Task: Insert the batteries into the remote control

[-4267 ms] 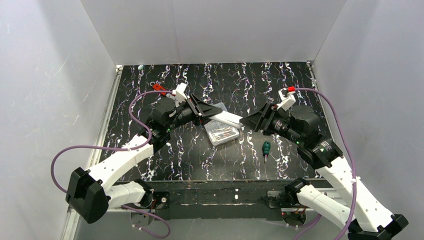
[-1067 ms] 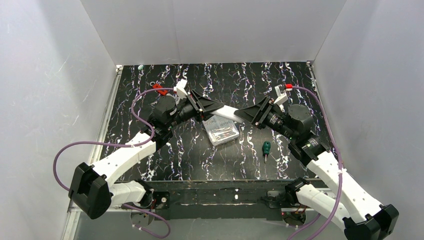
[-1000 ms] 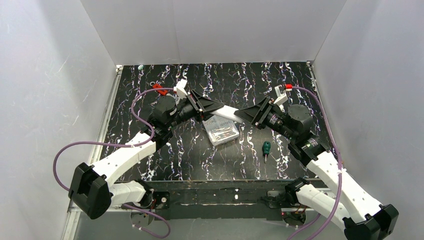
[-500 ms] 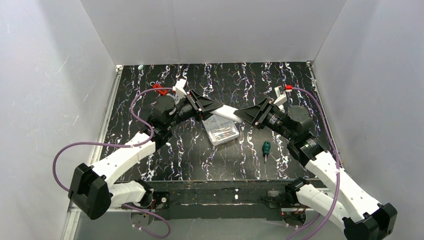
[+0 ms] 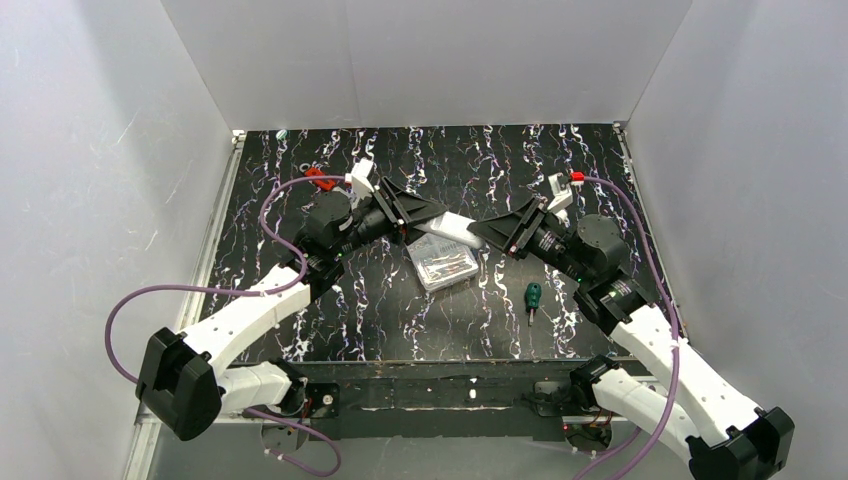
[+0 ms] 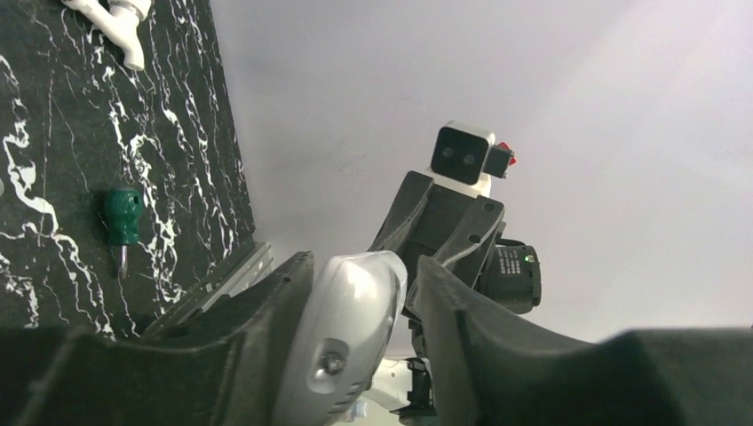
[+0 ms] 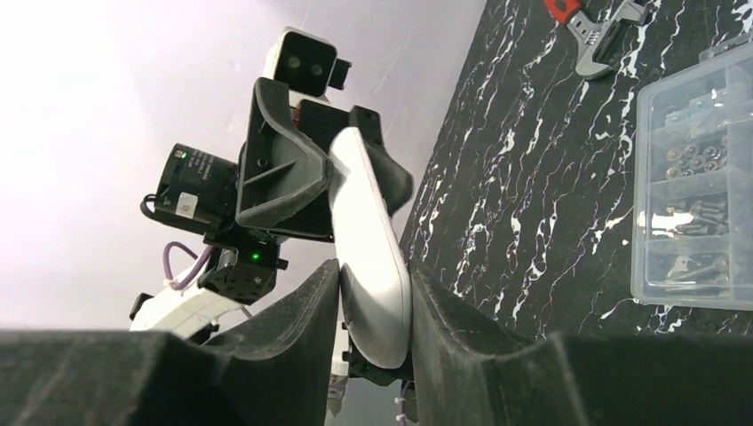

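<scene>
I hold the remote control (image 5: 457,226) in the air between my two grippers, above the black marbled table (image 5: 400,310) and over the far edge of the clear compartment box (image 5: 445,263). It is a slim white plastic bar with rounded ends, lying roughly level from left to right. My left gripper (image 5: 436,218) is closed on its left end and my right gripper (image 5: 481,232) is closed on its right end, with the fingers pressed against its long sides.

From the left wrist, the remote's rounded tip (image 6: 348,333) shows a small round recess. Beyond that my own fingers (image 6: 266,337) cover it. From the right wrist I see only a smooth, gently curved white face (image 7: 373,248). No view lets me make out any buttons, display or battery bay, so I cannot tell which face points up.

A green-handled screwdriver (image 5: 533,297) lies near the box. A red-handled wrench (image 5: 318,178) lies at the far left, partly behind my left arm.
</scene>
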